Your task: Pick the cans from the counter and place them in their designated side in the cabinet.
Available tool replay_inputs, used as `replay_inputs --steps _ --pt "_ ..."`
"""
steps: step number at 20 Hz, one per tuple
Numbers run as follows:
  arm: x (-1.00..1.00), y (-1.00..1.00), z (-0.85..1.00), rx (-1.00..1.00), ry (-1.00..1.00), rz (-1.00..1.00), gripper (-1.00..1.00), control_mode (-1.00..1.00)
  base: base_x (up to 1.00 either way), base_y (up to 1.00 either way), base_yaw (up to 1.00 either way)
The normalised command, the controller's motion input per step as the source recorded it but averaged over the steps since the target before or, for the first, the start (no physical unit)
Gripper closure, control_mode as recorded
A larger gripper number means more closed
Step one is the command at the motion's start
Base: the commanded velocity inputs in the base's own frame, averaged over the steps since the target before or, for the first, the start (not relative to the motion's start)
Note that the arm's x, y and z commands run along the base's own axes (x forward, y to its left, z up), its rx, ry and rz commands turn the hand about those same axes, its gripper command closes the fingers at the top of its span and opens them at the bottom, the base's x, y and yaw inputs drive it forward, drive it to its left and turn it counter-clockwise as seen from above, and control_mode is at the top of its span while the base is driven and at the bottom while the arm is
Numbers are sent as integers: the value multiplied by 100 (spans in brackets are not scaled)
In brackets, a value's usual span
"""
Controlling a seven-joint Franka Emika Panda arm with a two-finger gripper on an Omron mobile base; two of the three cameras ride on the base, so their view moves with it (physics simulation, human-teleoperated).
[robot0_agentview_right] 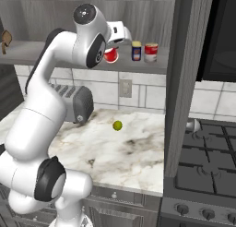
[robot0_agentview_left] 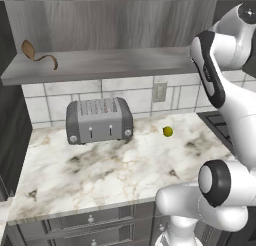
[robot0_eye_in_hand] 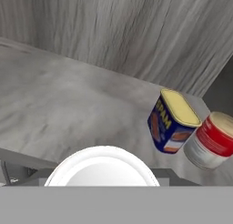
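1. Closest to the hand camera is the white lid of the red can (robot0_eye_in_hand: 101, 166), which sits directly under the hand, at the gripper (robot0_agentview_right: 112, 53).
2. From the right base camera, the same red can (robot0_agentview_right: 110, 55) is at the gripper, low over the cabinet shelf (robot0_agentview_right: 55, 53); the jaws look pinched on it, though the fingers are hidden.
3. Just to its right on the shelf stands the blue can (robot0_eye_in_hand: 172, 121) with a yellow top.
4. Next to the blue can is a red can with a white band (robot0_eye_in_hand: 210, 139); the two are almost touching.
5. Below the shelf, the marble surface (robot0_agentview_left: 115, 165) carries a grey toaster (robot0_agentview_left: 99, 119) near the tiled wall.
6. One small yellow-green ball (robot0_agentview_left: 168, 131) lies on the surface, to the right of the toaster.
7. At the far left end of the shelf lies a brown curled object (robot0_agentview_left: 37, 55).
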Motion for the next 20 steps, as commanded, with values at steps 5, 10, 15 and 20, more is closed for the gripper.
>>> replay_inputs --steps 5,10,15,20 --pt "15 0 0 0 1 0 100 -100 0 0 0" --pt "17 0 -1 0 2 0 100 -100 0 0 0" --pt "14 -2 -3 0 2 0 100 -100 0 0 0" --pt "13 -3 -4 0 3 0 100 -100 0 0 0"
